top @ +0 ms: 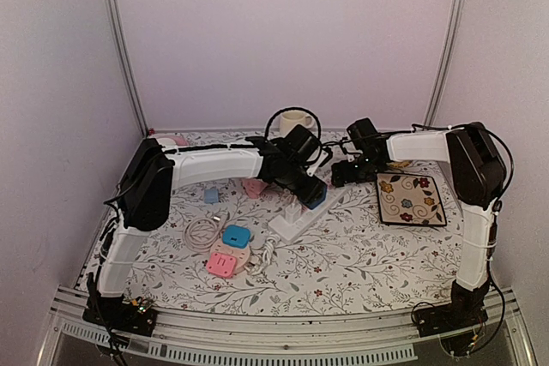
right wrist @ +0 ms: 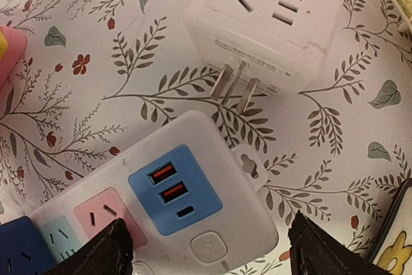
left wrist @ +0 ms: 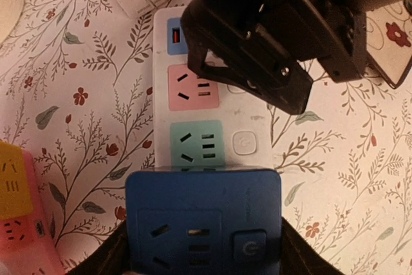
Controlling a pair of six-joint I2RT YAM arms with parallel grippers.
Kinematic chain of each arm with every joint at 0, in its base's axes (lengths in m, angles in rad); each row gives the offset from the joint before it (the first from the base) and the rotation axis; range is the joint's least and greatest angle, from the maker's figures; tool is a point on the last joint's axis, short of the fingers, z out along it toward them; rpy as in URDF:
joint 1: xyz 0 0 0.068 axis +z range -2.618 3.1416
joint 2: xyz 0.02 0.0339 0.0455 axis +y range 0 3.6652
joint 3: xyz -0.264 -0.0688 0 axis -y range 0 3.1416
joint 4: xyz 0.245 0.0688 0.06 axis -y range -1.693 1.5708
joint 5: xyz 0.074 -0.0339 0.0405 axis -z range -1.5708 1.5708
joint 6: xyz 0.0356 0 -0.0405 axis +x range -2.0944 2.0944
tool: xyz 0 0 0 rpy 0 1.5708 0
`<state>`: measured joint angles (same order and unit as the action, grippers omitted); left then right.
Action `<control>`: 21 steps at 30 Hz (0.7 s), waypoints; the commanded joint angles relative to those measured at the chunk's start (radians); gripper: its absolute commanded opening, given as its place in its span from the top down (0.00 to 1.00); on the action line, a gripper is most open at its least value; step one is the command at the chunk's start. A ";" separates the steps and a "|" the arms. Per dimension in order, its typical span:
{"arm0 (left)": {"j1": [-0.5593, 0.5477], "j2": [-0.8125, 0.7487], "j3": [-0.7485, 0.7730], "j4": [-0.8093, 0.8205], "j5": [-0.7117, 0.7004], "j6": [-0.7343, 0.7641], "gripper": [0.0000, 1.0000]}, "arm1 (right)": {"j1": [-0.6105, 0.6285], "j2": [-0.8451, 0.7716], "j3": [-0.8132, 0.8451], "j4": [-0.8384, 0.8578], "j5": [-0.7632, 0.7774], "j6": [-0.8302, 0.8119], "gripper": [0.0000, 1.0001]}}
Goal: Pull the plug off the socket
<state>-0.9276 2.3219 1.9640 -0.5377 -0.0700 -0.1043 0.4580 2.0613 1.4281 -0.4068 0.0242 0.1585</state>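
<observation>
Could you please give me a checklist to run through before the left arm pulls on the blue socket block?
1. Left gripper on the blue socket block: ok; fingers sit against both its sides.
2. Block free of the power strip: cannot tell; it covers the strip's middle.
3. Right gripper bracing the strip: cannot tell; it is open over the USB end, contact hidden.
4. Pink socket and teal socket empty: ok.
5. White cube adapter out of the way: ok; it lies unplugged beyond the strip, prongs bare.
</observation>
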 commanded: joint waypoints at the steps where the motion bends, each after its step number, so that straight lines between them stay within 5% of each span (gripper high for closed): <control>1: -0.023 -0.133 0.026 0.116 -0.032 0.047 0.54 | 0.004 0.088 -0.025 -0.121 0.055 -0.026 0.13; 12: 0.082 -0.147 0.022 0.120 0.204 -0.150 0.53 | 0.005 0.096 -0.020 -0.123 0.052 -0.026 0.13; 21: 0.064 -0.164 0.011 0.104 0.141 -0.104 0.53 | 0.003 0.096 -0.012 -0.124 0.036 -0.022 0.13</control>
<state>-0.8581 2.2105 1.9644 -0.4976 0.0975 -0.2203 0.4583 2.0735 1.4437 -0.4072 0.0231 0.1589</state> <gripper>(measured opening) 0.620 0.871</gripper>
